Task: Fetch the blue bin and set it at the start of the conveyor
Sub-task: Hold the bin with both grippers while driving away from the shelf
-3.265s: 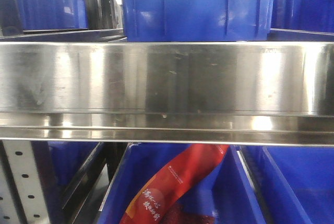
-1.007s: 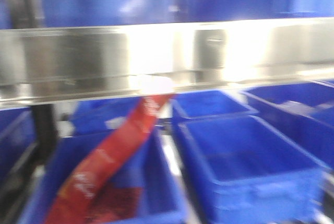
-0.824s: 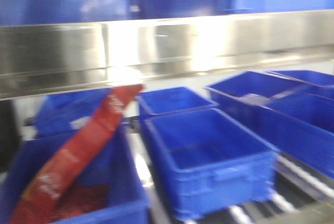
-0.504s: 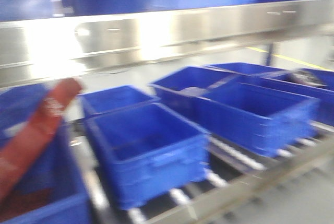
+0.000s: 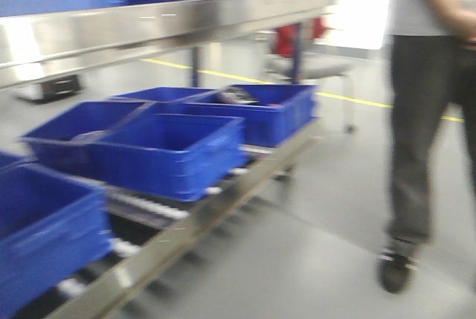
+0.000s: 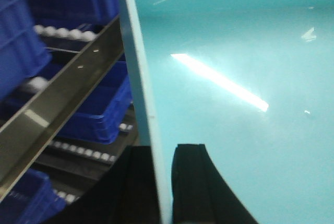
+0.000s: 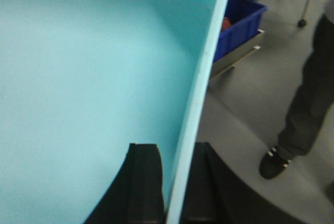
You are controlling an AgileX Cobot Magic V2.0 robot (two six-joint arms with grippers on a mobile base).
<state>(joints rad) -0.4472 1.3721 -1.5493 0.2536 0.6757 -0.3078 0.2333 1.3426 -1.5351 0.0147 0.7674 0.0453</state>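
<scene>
The blue bin (image 6: 235, 78) is a smooth turquoise tub whose inside fills most of both wrist views. My left gripper (image 6: 163, 150) is shut on its left wall, one black finger (image 6: 190, 182) inside and one outside the rim. My right gripper (image 7: 173, 146) is shut on the opposite wall of the blue bin (image 7: 78, 78), its fingers (image 7: 146, 182) straddling the rim the same way. The front view does not show the tub. The conveyor start is out of view.
Dark blue ribbed bins (image 5: 171, 152) sit on a roller rack under a steel rail (image 5: 163, 18) at left. A person (image 5: 424, 111) stands close at right on grey floor, with a chair (image 5: 305, 55) behind. The person's leg (image 7: 308, 104) is beside the tub.
The front view has swung right, away from the shelf. The red packet and near bins have slid off to the left, and open floor and a standing person have come into view.
</scene>
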